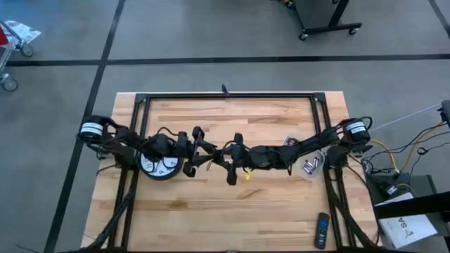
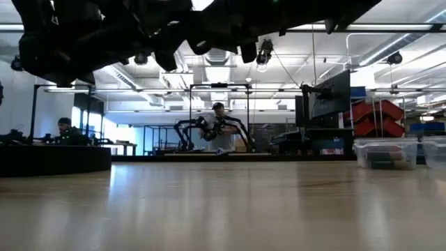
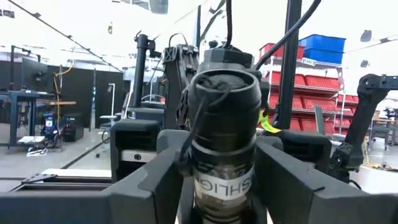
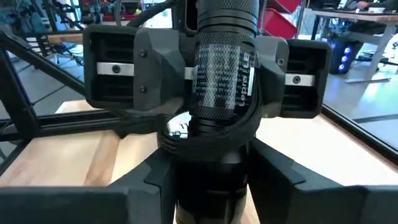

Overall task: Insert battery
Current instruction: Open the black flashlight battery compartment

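Closest to the left wrist camera is the black flashlight [image 3: 224,118], standing between the two dark fingers [image 3: 155,186] of my left claw [image 3: 224,193], which is clenched on its lettered body. From the right wrist view, the same flashlight [image 4: 224,68] is gripped too by the right claw [image 4: 211,186], whose fingers close on the thicker end near the looped cord. From above, both arms meet over the middle of the desk [image 1: 232,211], with the left claw [image 1: 211,156] and the right claw [image 1: 239,158] almost touching and the flashlight held in the air between them.

I judge that I am in the stage of holding the body with two claws, probably to unscrew or separate the cap, so the battery compartment is not open yet as far as I can see. A battery itself I cannot find for sure; some small metal pieces [image 1: 311,166] lie on the desk near the right arm base, too small to identify.

Next I need one claw to keep the body fixed while the other turns the end, with both well aligned on the axis.
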`<state>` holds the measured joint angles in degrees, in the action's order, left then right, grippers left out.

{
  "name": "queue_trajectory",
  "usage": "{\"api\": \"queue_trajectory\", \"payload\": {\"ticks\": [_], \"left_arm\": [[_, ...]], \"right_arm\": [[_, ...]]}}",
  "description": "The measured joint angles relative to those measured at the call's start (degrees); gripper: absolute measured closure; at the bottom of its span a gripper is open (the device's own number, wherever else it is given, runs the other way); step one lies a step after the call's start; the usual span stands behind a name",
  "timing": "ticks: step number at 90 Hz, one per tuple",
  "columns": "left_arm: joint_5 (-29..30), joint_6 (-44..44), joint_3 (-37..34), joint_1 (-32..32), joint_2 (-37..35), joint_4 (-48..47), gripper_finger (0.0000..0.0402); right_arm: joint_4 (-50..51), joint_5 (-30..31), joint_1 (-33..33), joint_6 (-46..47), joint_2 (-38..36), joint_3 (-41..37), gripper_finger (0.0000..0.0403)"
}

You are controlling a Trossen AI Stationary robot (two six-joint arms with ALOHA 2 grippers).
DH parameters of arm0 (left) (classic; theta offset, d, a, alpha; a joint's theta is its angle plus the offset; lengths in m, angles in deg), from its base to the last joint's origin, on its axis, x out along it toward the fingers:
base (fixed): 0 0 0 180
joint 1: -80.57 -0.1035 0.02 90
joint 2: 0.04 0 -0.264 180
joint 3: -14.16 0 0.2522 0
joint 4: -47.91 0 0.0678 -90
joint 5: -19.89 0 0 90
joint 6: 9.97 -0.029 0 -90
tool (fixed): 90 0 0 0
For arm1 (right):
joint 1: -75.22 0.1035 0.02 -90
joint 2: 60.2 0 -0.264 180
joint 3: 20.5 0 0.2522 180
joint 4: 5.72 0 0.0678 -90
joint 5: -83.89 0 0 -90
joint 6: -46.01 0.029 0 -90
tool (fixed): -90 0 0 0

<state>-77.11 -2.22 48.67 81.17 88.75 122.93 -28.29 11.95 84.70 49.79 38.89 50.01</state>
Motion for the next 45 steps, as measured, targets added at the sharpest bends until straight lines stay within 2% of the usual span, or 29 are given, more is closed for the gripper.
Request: {"api": "queue_trajectory", "payload": {"ticks": [25, 45], "left_arm": [[1.75, -0.44, 0.68, 0.02, 0.11, -0.15, 0.0294], [1.75, -0.79, 0.87, 0.02, 0.09, -1.10, 0.0295]], "right_arm": [[-0.81, 0.49, 0.00, -0.19, 0.00, -0.02, 0.0265], [-0.30, 0.51, -0.01, 0.03, 0.02, -0.04, 0.0255]]}}
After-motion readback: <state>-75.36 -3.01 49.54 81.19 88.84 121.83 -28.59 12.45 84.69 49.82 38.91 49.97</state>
